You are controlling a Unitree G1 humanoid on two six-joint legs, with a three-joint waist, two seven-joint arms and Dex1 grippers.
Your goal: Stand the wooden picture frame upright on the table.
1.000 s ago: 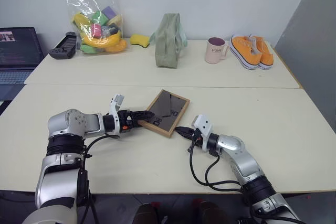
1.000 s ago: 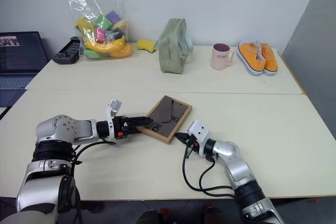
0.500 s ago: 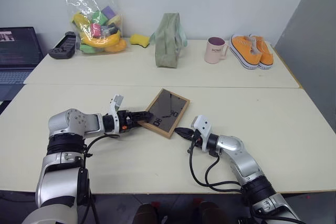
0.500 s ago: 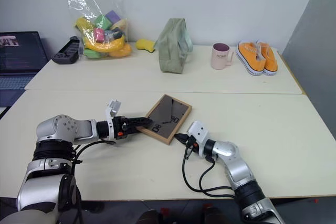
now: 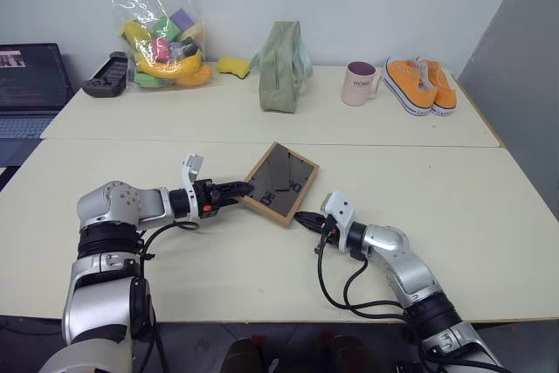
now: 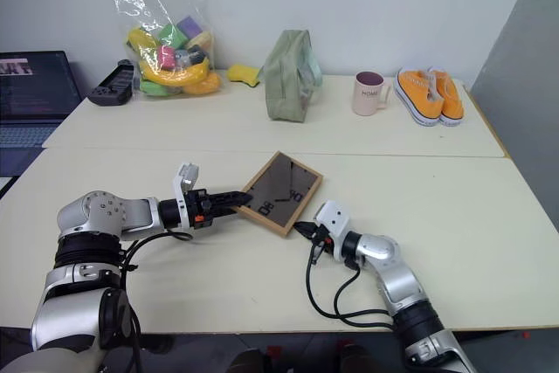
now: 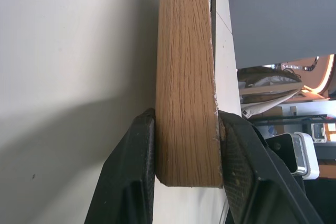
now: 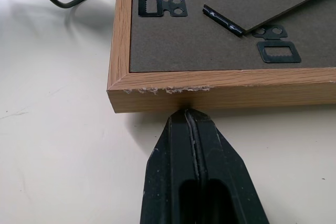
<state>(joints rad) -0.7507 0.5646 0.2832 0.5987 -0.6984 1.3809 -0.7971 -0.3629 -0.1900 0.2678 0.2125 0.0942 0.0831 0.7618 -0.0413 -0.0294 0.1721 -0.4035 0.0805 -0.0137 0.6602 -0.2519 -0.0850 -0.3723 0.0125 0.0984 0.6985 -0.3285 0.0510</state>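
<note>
The wooden picture frame [image 5: 280, 183] is tilted back-side up on the table [image 5: 489, 216], its left edge clamped by the left gripper [image 5: 238, 189]. The right gripper [image 8: 192, 129], fingers pressed together, touches its near edge.

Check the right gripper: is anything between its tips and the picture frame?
Nothing. In the right wrist view the shut right gripper meets the wooden picture frame edge directly, over the bare table.

Both arms are shiny silver with black rings at the joints, white wrist blocks, thin black fingers and looping black cables.
</note>
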